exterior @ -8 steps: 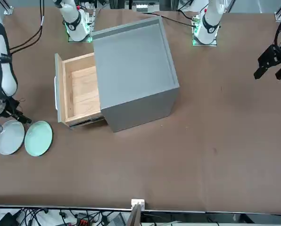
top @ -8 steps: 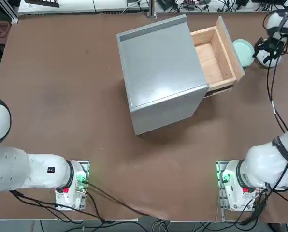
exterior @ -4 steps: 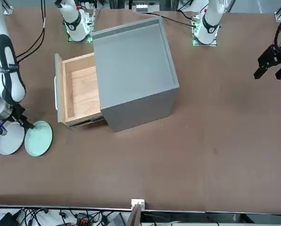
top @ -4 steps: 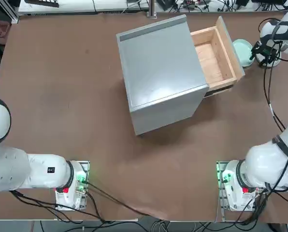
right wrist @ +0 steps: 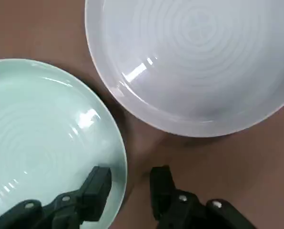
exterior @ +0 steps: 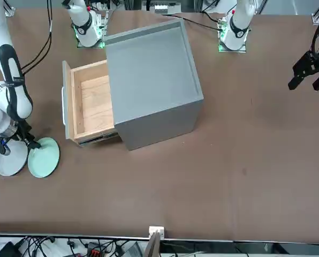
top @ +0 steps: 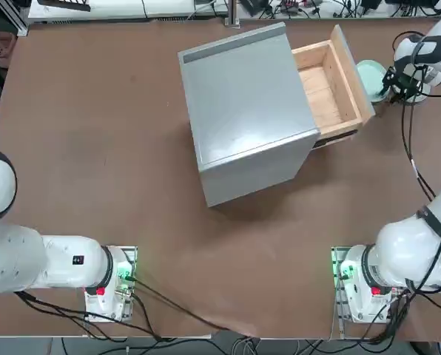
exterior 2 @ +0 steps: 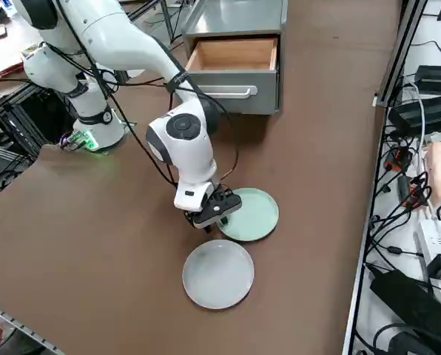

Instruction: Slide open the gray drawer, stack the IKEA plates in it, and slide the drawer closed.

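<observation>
Right pincer (right wrist: 127, 183), half open, straddles the green plate's (right wrist: 42, 133) rim near the white plate, holding nothing yet. Next: pinch, lift, carry to the open drawer (top: 328, 85).

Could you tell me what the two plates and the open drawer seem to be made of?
Mint green plate and white-gray plate: probably glazed ceramic, though glossy plastic is possible; both show bright highlights and fine concentric rings. Gray drawer: light unfinished-looking wood inside with visible grain, and a matte gray front panel with a pale bar handle.
</observation>
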